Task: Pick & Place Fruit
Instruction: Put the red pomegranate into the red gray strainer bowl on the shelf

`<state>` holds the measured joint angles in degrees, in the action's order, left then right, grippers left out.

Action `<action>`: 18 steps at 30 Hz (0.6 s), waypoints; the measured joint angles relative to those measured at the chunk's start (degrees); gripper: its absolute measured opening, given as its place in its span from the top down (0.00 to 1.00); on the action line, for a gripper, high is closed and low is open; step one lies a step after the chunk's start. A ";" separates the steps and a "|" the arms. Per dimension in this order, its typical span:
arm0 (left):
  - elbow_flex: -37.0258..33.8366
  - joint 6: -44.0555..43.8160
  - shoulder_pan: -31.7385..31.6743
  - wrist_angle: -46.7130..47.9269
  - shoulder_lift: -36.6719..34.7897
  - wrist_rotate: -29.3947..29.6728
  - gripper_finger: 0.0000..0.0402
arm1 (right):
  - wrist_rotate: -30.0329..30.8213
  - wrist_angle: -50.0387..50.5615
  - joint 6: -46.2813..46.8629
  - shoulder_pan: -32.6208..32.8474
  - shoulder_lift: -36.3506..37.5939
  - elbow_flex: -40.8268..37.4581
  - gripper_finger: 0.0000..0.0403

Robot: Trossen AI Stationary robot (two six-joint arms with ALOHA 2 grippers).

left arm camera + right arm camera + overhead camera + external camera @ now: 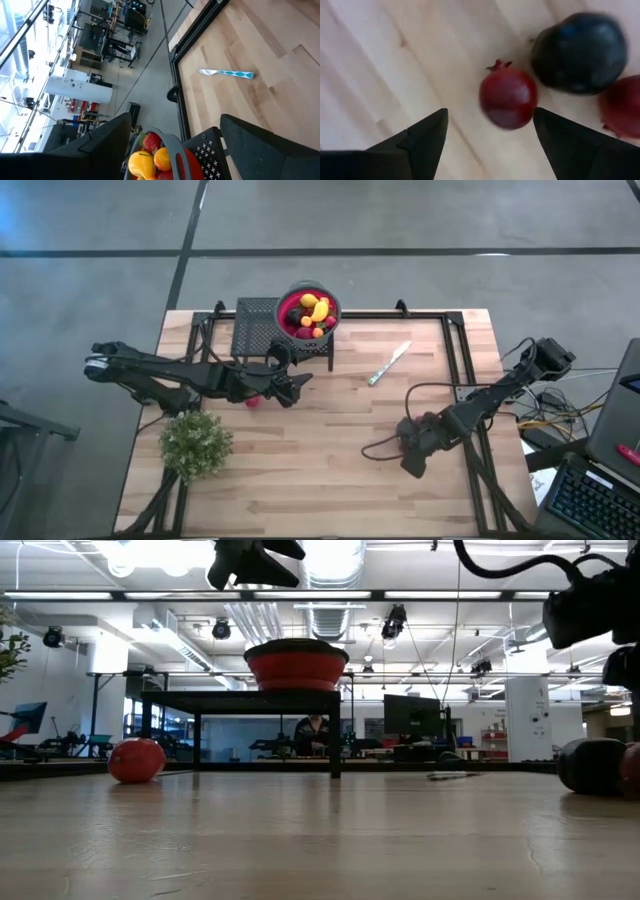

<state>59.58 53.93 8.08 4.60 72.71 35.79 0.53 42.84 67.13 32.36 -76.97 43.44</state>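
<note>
- Overhead, wooden table (330, 460) with a black mesh stand (262, 325) at its far edge, left of centre.
- Red bowl (308, 312) in a grey rim sits on the stand's right end; it holds a heap of fruit (312, 315) in yellow, orange and red. Left wrist view shows the same heap close up: yellow and orange pieces, one strawberry-like red.
- Left gripper (297, 385) hangs just in front of the stand, above the table, fingers spread wide, nothing between them.
- One red fruit (253, 401) lies on the table beneath the left arm, near the stand's front; low view shows it resting on the wood, left of the stand legs.
- Right gripper (412, 462) low over the table near the right edge, about midway front to back. Fingers stand wide apart, holding nothing.
- Right wrist view: dark red pomegranate-like fruit (508, 98) on the wood between the open fingers, touching neither; a dark plum-like fruit (579, 52) just beside it; another red piece (622, 112) at the plum's side, partly cut off.
- Silver knife (389, 364) with a teal handle lies right of the stand, on bare wood.
- Bushy green plant (195, 443) near the left edge, toward the front.
</note>
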 joint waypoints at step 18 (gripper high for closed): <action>-0.01 -0.02 0.00 -0.09 0.00 0.02 0.22 | 4.05 -11.15 1.53 0.00 0.00 -9.07 0.26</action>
<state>59.57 53.92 8.08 4.51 72.71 35.81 4.58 31.69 68.66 32.36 -76.97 34.37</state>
